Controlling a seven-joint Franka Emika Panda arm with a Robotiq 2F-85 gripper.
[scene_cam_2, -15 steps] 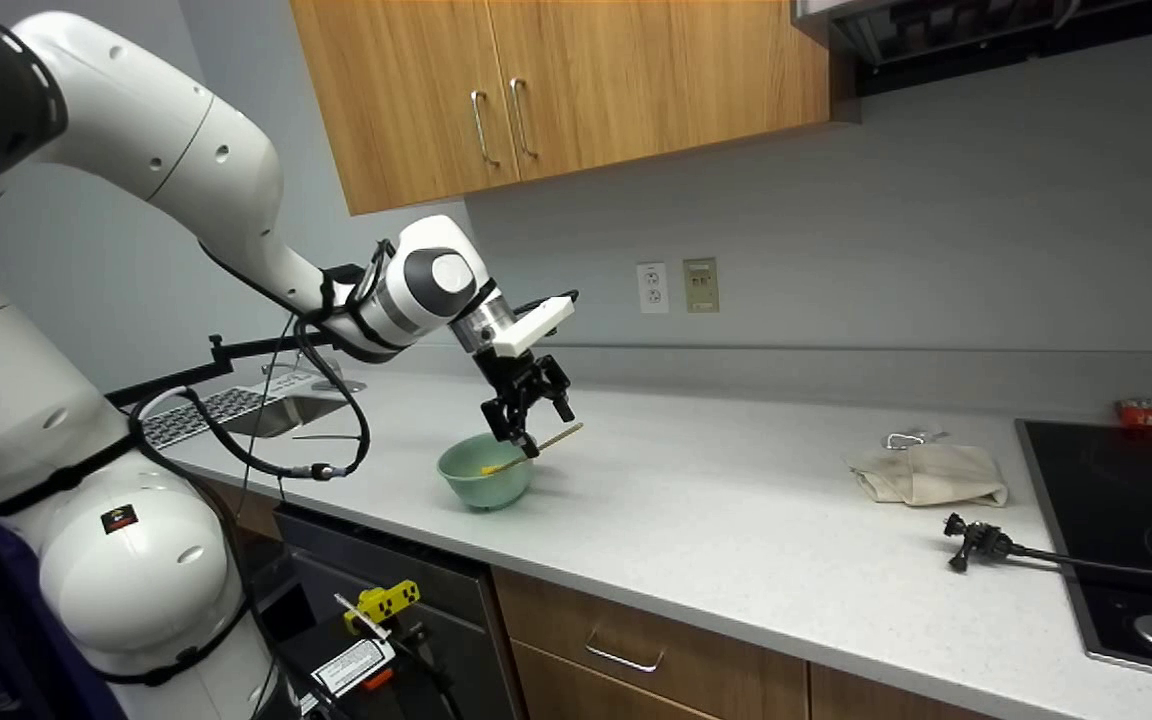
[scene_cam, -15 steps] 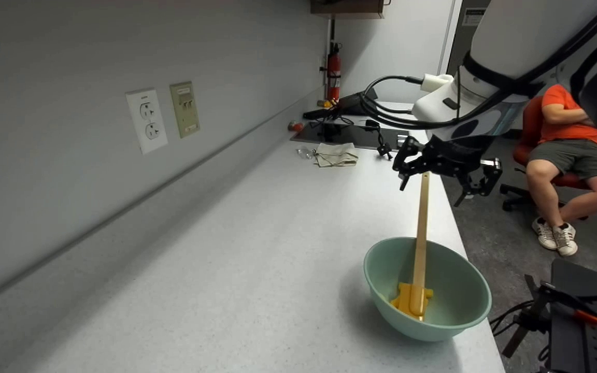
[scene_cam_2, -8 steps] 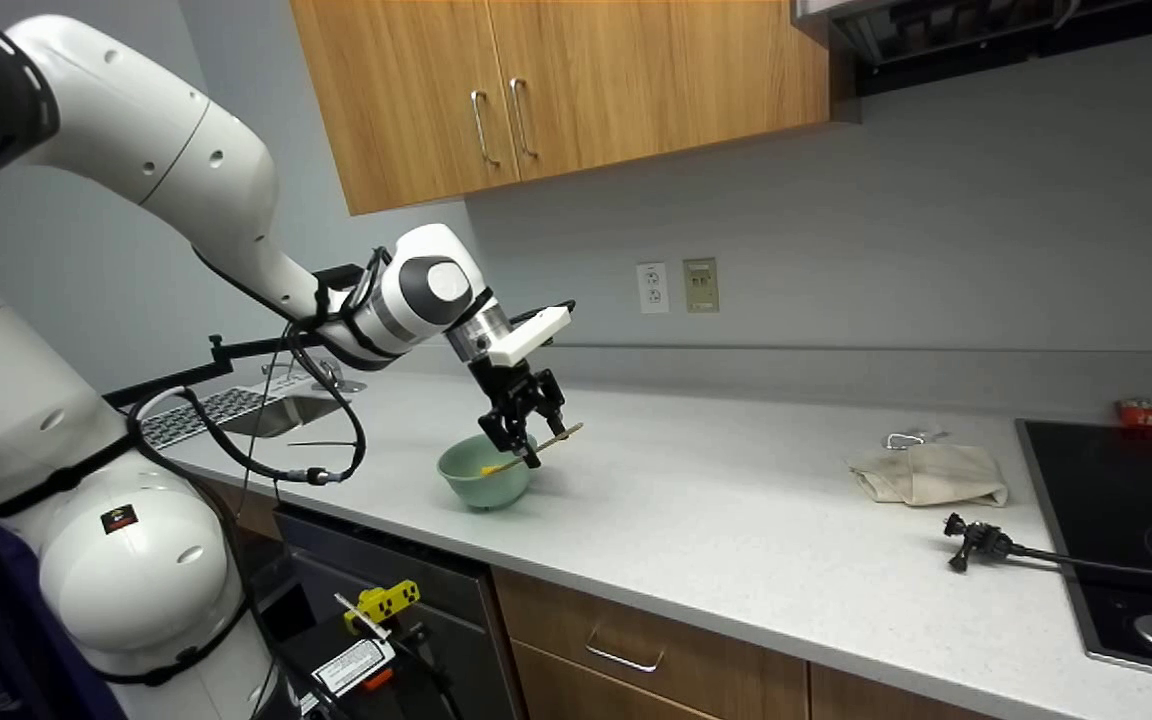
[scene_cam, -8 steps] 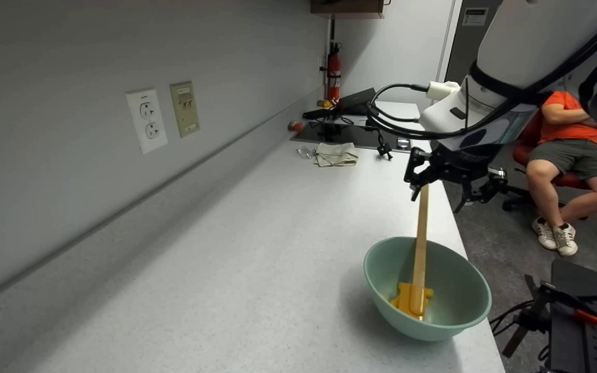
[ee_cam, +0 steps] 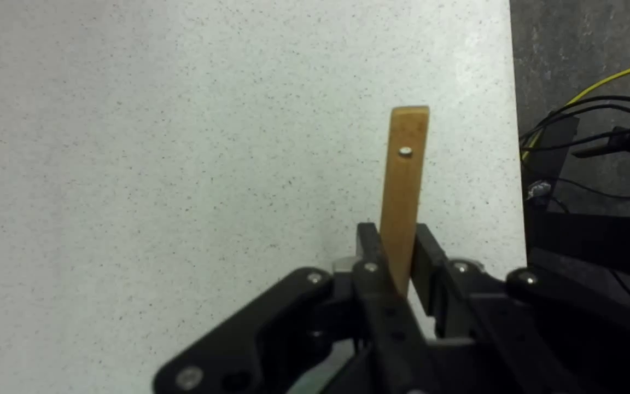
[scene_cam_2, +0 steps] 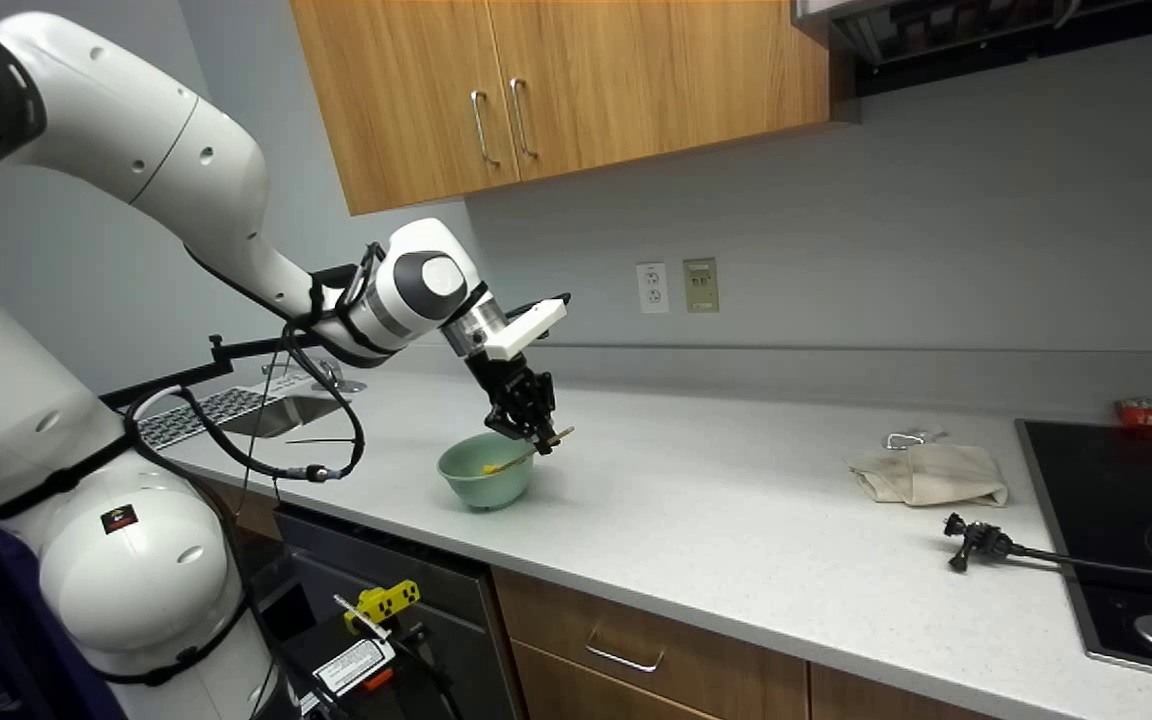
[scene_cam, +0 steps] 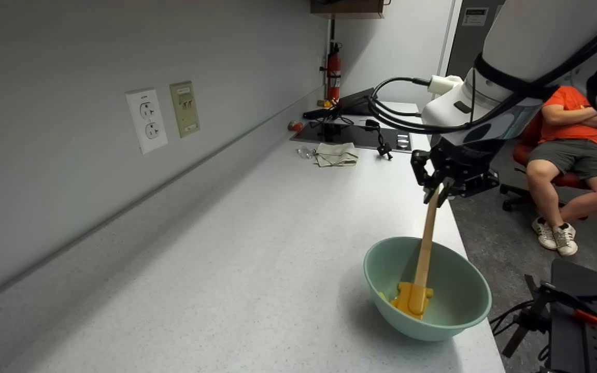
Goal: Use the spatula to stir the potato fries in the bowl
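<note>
The light wooden spatula (scene_cam: pixel 425 248) leans over the rim of the pale green bowl (scene_cam: pixel 462 290), its blade down among the yellow potato fries (scene_cam: pixel 403 299). My gripper (scene_cam: pixel 434 201) is shut on the upper handle, beyond the bowl's rim. In the wrist view, the spatula (ee_cam: pixel 406 186) runs up between the fingers of my gripper (ee_cam: pixel 395 227), and its end with the hole sticks out past the tips. Only a green sliver of the bowl (ee_cam: pixel 310 381) shows there. The blade covers part of the fries. In an exterior view, my gripper (scene_cam_2: pixel 544 442) stands right of the bowl (scene_cam_2: pixel 481 490).
The white counter (scene_cam: pixel 236 280) runs along a grey wall with an outlet (scene_cam: pixel 146 122). A folded cloth (scene_cam_2: pixel 931 475) and a black mount (scene_cam_2: pixel 981 540) lie near the black cooktop (scene_cam_2: pixel 1116 520). The bowl is close to the counter's open edge. A person (scene_cam: pixel 570 124) sits beyond.
My gripper has come down slightly and closed from wide open onto the spatula's handle. The handle's upper end has swung toward the counter's open edge. The bowl has stayed put.
</note>
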